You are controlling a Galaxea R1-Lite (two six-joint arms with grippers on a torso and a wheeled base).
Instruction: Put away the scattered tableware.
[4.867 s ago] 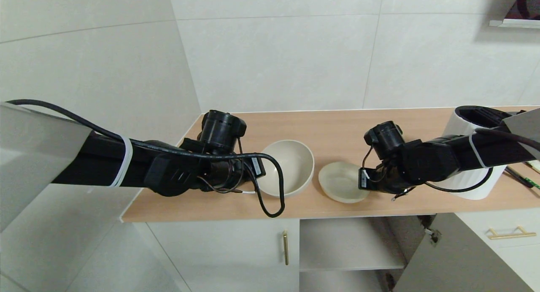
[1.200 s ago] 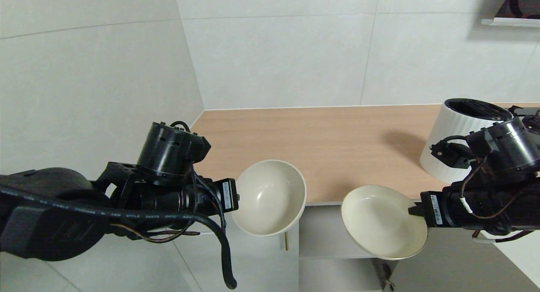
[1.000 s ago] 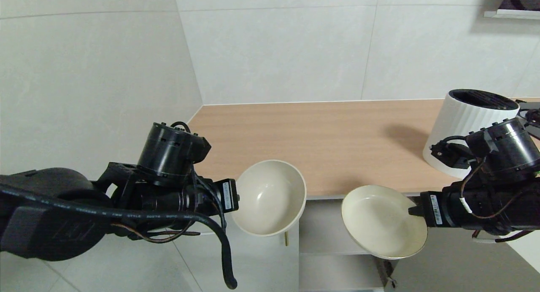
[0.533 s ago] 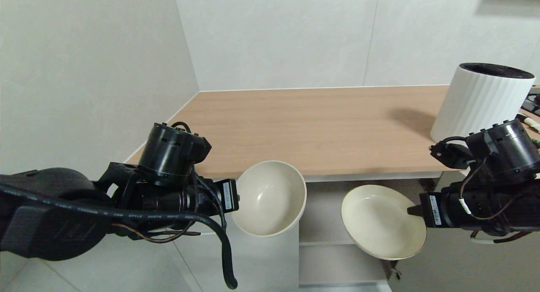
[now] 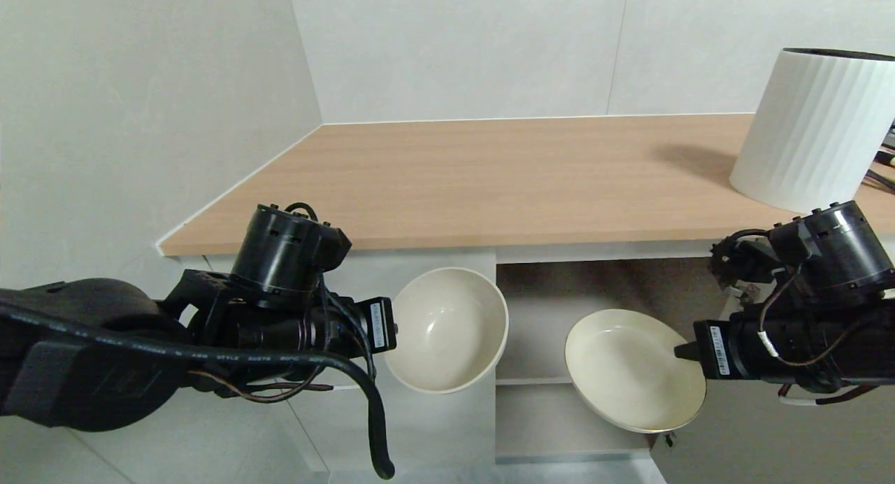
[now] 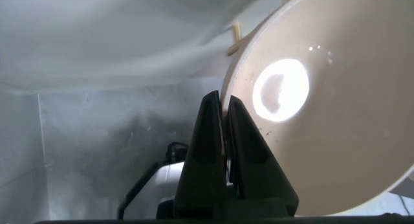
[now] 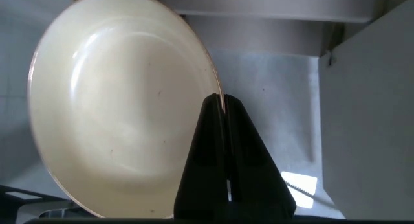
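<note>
Key relation: The open cabinet bay [image 5: 538, 295] under the countertop [image 5: 489, 176] lies straight beyond the plate [image 5: 629, 368], so the right arm looks the nearer one. The bowl [image 5: 447, 330] hangs before the closed door [image 5: 440, 431], at the bay's left edge.
Left gripper [image 5: 391, 329]: clamped on the bowl's near rim, holding it in the air with the hollow tipped upward.
Right gripper [image 5: 682, 349]: pinched on the plate's rim, holding it clear of any surface and tilted.
Shelf [image 5: 531, 381]: a pale board lying level, its long edge running side to side behind the plate.
Materials: both pieces are cream, glossy and ceramic-looking, the bowl deep and round, the plate shallow and thin-edged. The countertop is matte wood grain.
Bystander: a white ribbed cylinder [image 5: 811, 127] stands on the counter's right.
</note>
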